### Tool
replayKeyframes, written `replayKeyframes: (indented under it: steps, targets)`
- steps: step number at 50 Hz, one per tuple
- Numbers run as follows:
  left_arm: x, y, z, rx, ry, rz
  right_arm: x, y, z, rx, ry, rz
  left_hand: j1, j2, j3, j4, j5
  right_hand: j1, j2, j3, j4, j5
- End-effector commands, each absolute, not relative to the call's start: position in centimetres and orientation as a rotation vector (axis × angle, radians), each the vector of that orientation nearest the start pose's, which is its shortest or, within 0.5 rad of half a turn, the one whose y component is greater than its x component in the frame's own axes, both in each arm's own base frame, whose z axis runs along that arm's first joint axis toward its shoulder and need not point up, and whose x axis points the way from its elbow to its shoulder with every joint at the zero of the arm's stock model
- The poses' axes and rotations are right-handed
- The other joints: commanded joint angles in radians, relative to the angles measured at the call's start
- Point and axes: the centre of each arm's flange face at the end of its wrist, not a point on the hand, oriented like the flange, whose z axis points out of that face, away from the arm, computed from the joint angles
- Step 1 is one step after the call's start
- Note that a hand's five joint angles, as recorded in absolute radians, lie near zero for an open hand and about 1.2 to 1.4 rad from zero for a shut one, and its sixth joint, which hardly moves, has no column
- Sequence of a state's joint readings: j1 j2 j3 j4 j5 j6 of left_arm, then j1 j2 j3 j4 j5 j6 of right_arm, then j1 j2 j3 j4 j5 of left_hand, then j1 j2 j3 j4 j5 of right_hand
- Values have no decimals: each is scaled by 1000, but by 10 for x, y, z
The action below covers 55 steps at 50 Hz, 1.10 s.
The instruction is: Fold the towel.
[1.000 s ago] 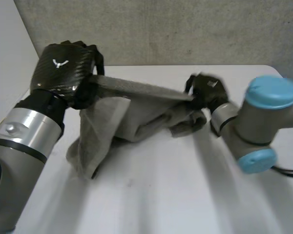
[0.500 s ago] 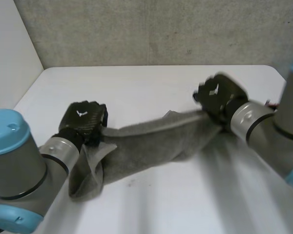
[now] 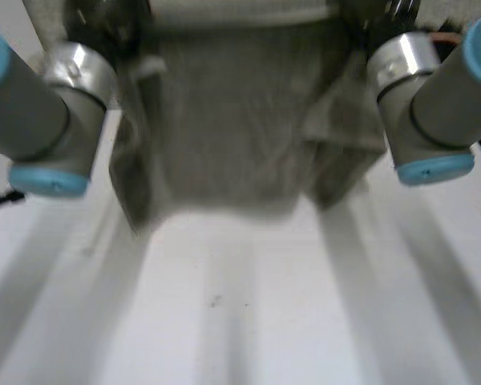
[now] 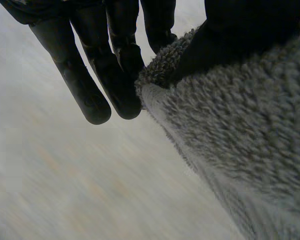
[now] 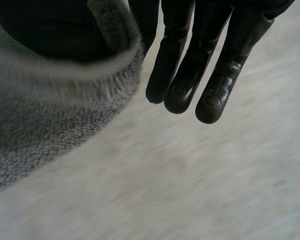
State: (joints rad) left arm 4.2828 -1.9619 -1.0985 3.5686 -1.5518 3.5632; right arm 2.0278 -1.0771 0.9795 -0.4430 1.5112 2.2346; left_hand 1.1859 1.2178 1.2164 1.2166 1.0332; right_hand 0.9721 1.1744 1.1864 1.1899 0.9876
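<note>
Newly raised: one towel (image 3: 224, 120) hangs; left robot hand (image 4: 117, 55), right robot hand (image 5: 187, 65) pinch corners.

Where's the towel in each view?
Head view: towel hangs spread between left arm and right arm, over the table.
Left wrist view: towel pinched beside left hand fingers.
Right wrist view: towel pinched beside right hand fingers.
Shared landmark: the white table.

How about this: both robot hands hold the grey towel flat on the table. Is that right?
Not quite. The towel isn't flat on the table; the head view shows it lifted up and hanging. The left hand and right hand do hold it.
</note>
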Motion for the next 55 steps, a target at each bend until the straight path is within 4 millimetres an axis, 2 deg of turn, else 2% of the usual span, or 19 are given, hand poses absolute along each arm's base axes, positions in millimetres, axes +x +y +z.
replayKeyframes:
  steps: [1, 3, 4, 5, 6, 8, 12, 14, 19, 21, 23, 24, 33, 41, 48, 50, 51, 52, 55]
  targets:
    - [-287, -315, 375, 640, 1376, -2768, 320, -315, 361, -1345, 1140, -2928, 210, 178, 180, 180, 188, 424, 222, 210, 206, 234]
    - [-284, -309, 333, 719, 1533, -2671, 315, -307, 337, -1482, 1228, -2764, 210, 178, 180, 180, 188, 424, 222, 210, 206, 234]
    - [-284, -309, 332, 720, 1534, -2670, 315, -307, 337, -1482, 1228, -2763, 210, 178, 180, 180, 188, 424, 222, 210, 206, 234]
    - [-278, -306, 312, 742, 1605, -2613, 310, -305, 321, -1547, 1300, -2659, 210, 178, 180, 180, 188, 424, 222, 210, 206, 234]
    - [-278, -306, 312, 742, 1606, -2612, 307, -301, 306, -1607, 1360, -2556, 210, 178, 180, 180, 188, 424, 222, 210, 206, 234]
    - [-263, -302, 270, 776, 1750, -2482, 304, -298, 292, -1654, 1421, -2458, 210, 178, 180, 180, 188, 424, 222, 210, 206, 234]
    - [-251, -296, 233, 820, 1866, -2377, 301, -289, 263, -1727, 1522, -2244, 210, 178, 180, 180, 188, 424, 222, 210, 206, 234]
    - [-248, -289, 197, 877, 1961, -2299, 300, -291, 226, -1771, 1649, -2062, 210, 178, 180, 180, 188, 424, 222, 210, 206, 234]
    - [-235, -290, 165, 871, 2042, -2211, 300, -295, 196, -1762, 1748, -1944, 210, 178, 180, 180, 188, 424, 222, 210, 206, 234]
    - [-232, -290, 162, 863, 2052, -2199, 299, -297, 190, -1737, 1787, -1923, 210, 178, 180, 180, 188, 424, 222, 210, 206, 234]
    - [-230, -290, 160, 857, 2060, -2191, 295, -301, 181, -1600, 1924, -1880, 210, 178, 180, 180, 188, 16, -186, -198, -202, -174]
    - [-230, -290, 160, 857, 2060, -2191, 295, -301, 181, -1599, 1925, -1879, 210, 178, 180, 180, 188, 14, -188, -200, -204, -176]
    - [-228, -290, 164, 841, 2049, -2198, 267, -302, 158, -837, 2280, -1678, 210, 178, 180, 180, 188, -475, -677, -689, -693, -665]
    - [-225, -290, 162, 837, 2063, -2182, 244, -290, 142, -558, 2363, -1542, 210, 178, 180, 180, 188, -550, -752, -764, -767, -740]
    - [-222, -292, 161, 825, 2064, -2172, 233, -284, 133, -397, 2358, -1514, 210, 178, 180, 180, 188, -432, -634, -646, -650, -622]
    - [-221, -292, 160, 821, 2069, -2168, 234, -284, 132, -358, 2344, -1505, 210, 178, 180, 180, 188, -39, -241, -253, -256, -229]
    - [-221, -292, 160, 821, 2069, -2168, 234, -284, 132, -358, 2344, -1505, 210, 178, 180, 180, 188, -36, -238, -250, -254, -226]
    - [-221, -292, 160, 822, 2069, -2166, 234, -286, 133, -343, 2330, -1515, 210, 178, 180, 180, 188, 383, 181, 169, 165, 193]
    - [-221, -289, 159, 829, 2079, -2157, 235, -290, 139, -346, 2283, -1566, 210, 178, 180, 180, 188, 424, 222, 210, 206, 234]
